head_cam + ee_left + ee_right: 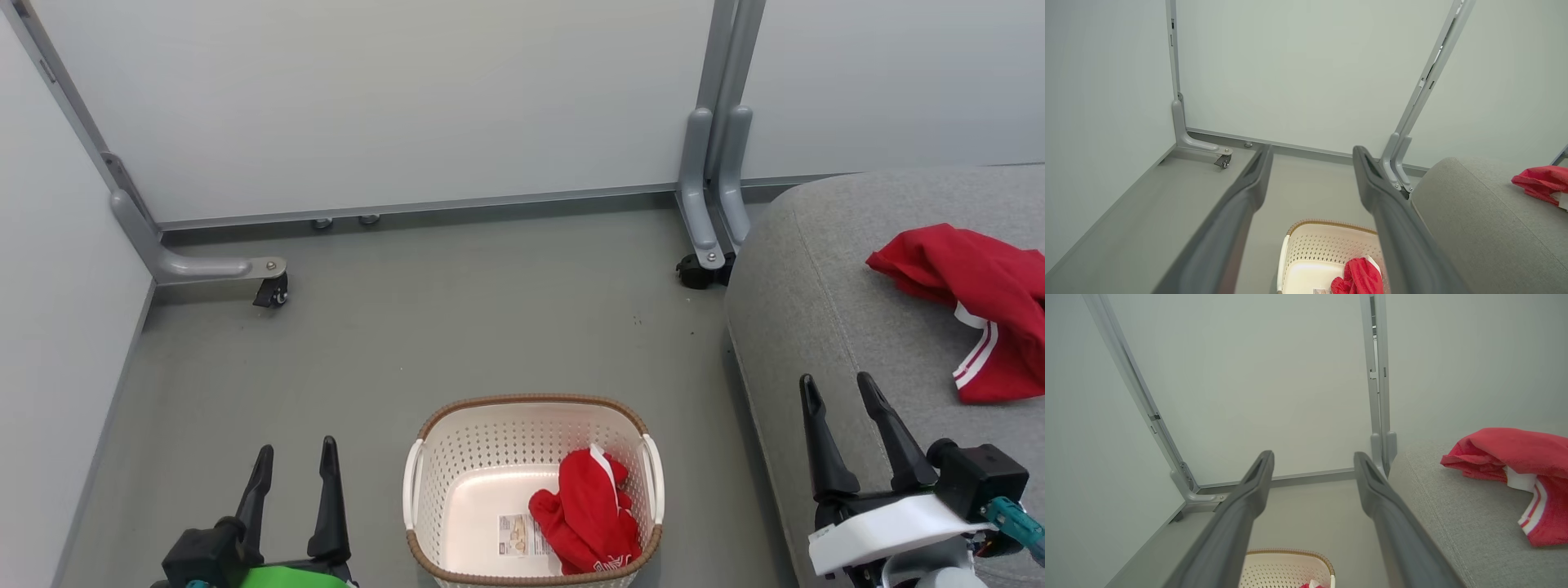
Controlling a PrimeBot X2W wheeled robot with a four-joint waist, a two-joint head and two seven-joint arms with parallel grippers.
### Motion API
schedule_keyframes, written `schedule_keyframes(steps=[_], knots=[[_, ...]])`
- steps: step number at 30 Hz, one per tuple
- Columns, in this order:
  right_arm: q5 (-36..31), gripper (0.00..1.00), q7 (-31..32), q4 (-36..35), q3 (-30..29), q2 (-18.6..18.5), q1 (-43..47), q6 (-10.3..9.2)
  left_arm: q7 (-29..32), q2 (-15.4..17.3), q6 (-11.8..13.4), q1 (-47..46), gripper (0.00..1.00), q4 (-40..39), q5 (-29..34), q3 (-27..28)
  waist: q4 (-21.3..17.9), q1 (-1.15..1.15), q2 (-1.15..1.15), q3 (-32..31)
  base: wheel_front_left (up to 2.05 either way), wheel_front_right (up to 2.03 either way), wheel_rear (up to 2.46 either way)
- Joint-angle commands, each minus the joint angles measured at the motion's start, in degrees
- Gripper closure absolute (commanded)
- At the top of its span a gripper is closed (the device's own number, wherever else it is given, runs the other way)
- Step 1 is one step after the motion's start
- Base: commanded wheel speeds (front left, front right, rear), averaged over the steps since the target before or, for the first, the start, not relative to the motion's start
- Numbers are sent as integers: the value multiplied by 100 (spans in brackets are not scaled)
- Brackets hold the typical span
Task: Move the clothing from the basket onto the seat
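Observation:
The cream basket [433, 490] with its brown rim stands on the floor at the bottom centre. One bunched red garment [588, 514] lies in its right half, beside the label sticker [518, 535]. A second red garment [980, 302] with white stripes lies spread on the grey seat [816, 310] at the right. My left gripper [294, 465] is open, left of the basket, holding nothing. Over the seat's front edge my right gripper [837, 388] is open and empty. The basket [1306, 253], the garment in it [1359, 279] and the seat [1474, 228] appear in the left wrist view; the seat's garment [1515, 457] in the right wrist view.
Pale partition walls [408, 98] close the back and left. Their grey metal feet with castors stand at the back left [269, 290] and next to the seat's far corner [702, 265]. Grey floor [449, 327] stretches between basket and wall.

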Motion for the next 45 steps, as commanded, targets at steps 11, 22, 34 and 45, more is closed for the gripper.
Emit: schedule_keyframes(steps=[11, 22, 34, 45], knots=[[-313, 0, 0, 176, -127, 50, -12, -2, 6, 16, 186, 166, 0, -96, 500, -149, -53, 1, 0, 23, 0, 0, 0], [-330, 0, 0, 204, -89, 41, -44, -2, 6, 16, 232, 133, 0, -104, 431, -170, -84, 1, 0, 38, 0, 0, 0], [-250, 0, 0, 199, -52, -1, -72, -1, 6, 16, 219, 98, 0, -55, 329, -195, -124, 1, 0, 78, 0, 0, 0], [-155, 0, 0, 107, -41, -121, -93, -2, 6, 16, 267, 27, 0, 0, 287, -324, -172, 1, 0, 275, 0, 0, 0]])
